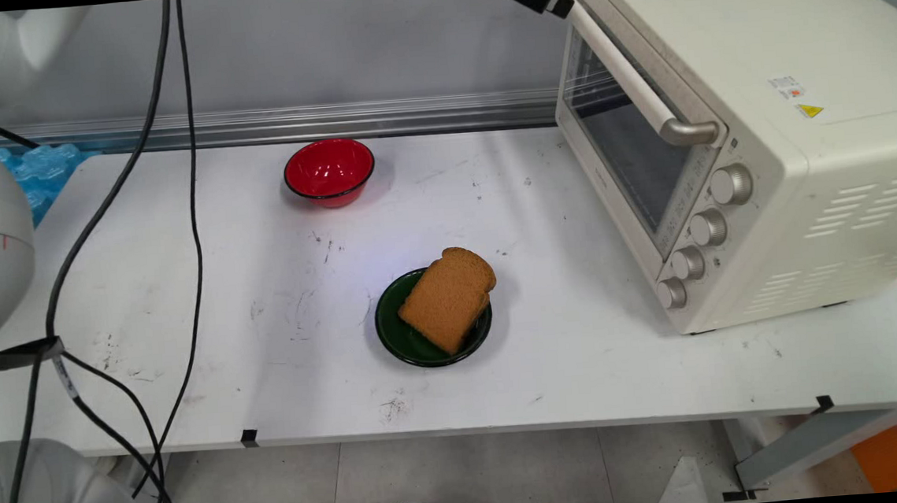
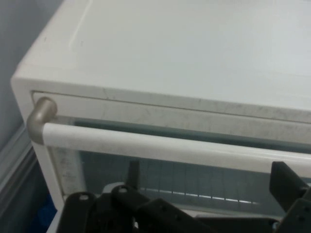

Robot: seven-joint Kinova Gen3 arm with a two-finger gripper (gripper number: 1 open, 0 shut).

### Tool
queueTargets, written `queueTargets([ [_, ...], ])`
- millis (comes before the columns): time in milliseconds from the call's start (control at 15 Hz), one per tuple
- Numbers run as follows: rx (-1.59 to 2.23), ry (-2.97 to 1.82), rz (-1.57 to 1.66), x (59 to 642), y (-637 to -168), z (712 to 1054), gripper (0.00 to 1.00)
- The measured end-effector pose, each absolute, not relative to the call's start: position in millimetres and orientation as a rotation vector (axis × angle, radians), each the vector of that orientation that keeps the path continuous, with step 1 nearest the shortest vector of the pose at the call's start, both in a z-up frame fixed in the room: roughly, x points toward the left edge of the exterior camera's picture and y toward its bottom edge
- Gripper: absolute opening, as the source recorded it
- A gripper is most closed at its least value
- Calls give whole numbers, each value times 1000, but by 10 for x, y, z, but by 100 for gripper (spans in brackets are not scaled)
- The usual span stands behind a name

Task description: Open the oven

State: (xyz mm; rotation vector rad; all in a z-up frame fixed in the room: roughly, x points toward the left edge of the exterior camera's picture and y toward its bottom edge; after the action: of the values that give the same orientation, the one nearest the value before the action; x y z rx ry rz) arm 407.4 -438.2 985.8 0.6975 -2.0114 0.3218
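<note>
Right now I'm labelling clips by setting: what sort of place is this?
Probably a robotics lab staged as a kitchen: a cream countertop toaster oven, a brown bread slice on a dark green round plate, all on a scuffed white worktable.

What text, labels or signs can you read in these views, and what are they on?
No wording can be read.
Small white sticker with red marks, on top of the toaster oven: too small to read.
Yellow triangle warning sign beside it: a symbol only, detail not legible.
Markings beside the oven's knobs: too blurred to read.
Hand view: no text visible.
</note>
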Motion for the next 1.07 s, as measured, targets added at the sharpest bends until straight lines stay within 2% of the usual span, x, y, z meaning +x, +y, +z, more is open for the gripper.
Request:
queueTargets([
  [267, 685, -2011, 322, 3999, -4428, 9836, 100],
  [333, 682, -2010, 323, 3979, -4443, 9829, 0],
  [1067, 637, -2005, 302, 3694, -4666, 9678, 0],
])
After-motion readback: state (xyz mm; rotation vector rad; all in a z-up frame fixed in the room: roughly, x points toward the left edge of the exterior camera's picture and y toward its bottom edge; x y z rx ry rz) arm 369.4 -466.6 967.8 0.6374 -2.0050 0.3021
